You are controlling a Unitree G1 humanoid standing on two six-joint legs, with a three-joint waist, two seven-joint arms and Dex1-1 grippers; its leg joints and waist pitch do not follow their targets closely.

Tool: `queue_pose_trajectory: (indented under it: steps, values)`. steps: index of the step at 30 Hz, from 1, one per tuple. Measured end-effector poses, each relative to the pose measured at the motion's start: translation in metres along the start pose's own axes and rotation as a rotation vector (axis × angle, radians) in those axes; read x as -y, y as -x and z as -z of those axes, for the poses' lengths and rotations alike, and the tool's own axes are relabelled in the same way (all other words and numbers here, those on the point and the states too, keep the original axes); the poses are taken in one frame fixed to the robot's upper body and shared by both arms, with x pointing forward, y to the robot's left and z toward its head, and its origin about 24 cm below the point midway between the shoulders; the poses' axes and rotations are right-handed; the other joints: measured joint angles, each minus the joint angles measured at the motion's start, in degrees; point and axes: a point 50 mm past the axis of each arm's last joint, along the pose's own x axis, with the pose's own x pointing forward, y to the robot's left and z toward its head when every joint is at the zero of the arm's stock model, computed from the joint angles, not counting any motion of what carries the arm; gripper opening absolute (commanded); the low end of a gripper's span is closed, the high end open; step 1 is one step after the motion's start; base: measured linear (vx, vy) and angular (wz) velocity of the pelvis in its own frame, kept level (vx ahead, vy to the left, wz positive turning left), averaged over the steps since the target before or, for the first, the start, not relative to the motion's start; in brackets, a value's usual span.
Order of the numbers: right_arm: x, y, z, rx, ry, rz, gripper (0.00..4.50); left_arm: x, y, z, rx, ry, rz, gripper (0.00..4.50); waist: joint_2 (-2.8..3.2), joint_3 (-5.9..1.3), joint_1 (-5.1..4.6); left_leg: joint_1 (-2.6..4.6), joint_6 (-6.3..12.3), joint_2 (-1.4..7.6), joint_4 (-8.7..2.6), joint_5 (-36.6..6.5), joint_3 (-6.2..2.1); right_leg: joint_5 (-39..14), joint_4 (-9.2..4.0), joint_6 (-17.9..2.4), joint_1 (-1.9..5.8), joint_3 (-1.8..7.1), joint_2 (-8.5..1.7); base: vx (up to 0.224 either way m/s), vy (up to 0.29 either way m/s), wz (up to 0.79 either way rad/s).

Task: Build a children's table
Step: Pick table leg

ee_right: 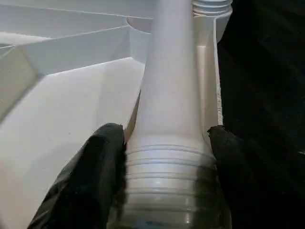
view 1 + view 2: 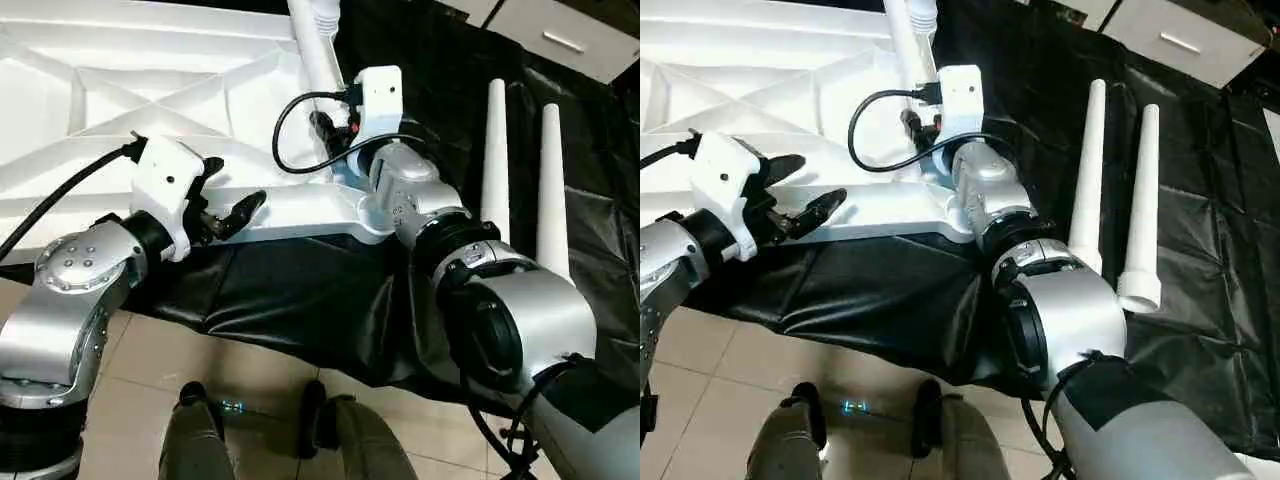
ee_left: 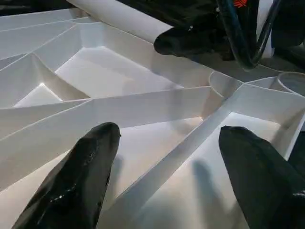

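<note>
At the near right corner of the upturned tabletop, right pincer is clamped on a white leg, black fingers on both sides of its ribbed wide end. Leg runs from that grip toward 12 o'clock along the tabletop's right rim in the head views; threaded end of another part sits just past it at the rim. Whether the leg's end is in a corner socket yet, cannot tell.

Left pincer is spread wide, holding nothing, hovering over the ribbed underside near the front rim, at about 9 o'clock from the right pincer. Wrist view shows its fingertips apart with ribs between them, not touching that I can see.

Tabletop lies underside up on the black-draped table, near edge overhanging slightly toward the robot. Two spare legs lie side by side on the cloth at 3 o'clock of the right arm, narrow ends pointing away.

Risks, judged:
- leg goes in tilted, jams or pops out of the socket, since the grip is low on the wide end
- tabletop is unheld, so pushing on the leg could slide it off the front edge
- right elbow close to the spare legs, could knock them rolling
</note>
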Motion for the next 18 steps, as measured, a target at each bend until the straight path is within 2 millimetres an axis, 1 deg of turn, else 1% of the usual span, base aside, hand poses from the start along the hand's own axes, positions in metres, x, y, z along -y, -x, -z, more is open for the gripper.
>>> queue_pose_trajectory:
  steps: [5, 12, 18]
  values:
    - [-0.001, 0.0, -0.001, -0.01, -0.007, -0.011, 2.54, -0.001, 0.001, 0.0, -0.005, 0.005, 0.0, 3.76, 0.0, 0.0, -0.06, 0.04, -0.04, -0.01, -0.07, 0.02, 0.0, 0.0, -0.02, 0.01, 0.0, 0.0, 0.0, 0.0, 0.0, 0.0]
    - [0.0, -0.002, -0.007, -0.043, -0.076, -0.028, 2.46, -0.004, 0.002, 0.0, -0.024, 0.003, 0.003, 3.76, 0.0, 0.0, -0.4, 0.24, -0.27, -0.02, -0.38, 0.17, 0.0, -0.02, -0.04, 0.02, 0.01, 0.0, 0.02, 0.0, 0.0, 0.0]
    - [0.001, -0.002, -0.012, -0.026, -0.12, -0.022, 2.12, -0.009, 0.0, -0.003, -0.021, -0.001, -0.007, 3.76, 0.05, 0.03, -0.41, 0.28, -0.5, -0.01, -0.63, 0.32, -0.06, 0.02, -0.03, 0.07, 0.01, -0.07, 0.02, 0.0, 0.0, 0.0]
